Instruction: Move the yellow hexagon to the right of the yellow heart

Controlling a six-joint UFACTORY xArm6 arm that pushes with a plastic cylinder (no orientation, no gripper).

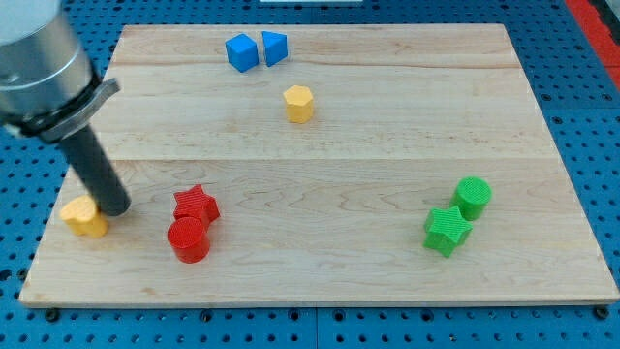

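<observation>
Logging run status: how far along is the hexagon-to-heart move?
Done: nothing visible yet. The yellow hexagon sits near the view's top centre, far from the yellow heart at the lower left edge. In hand: my tip is right beside the heart, on its right, nowhere near the hexagon. Left: reach the hexagon and push it down-left to the heart's right, near the red star.

On the desk (387,145), the yellow heart (83,217) sat just beside my tip (116,209), on the view's left; the yellow hexagon (298,104) lay well apart, toward the view's top right.
</observation>
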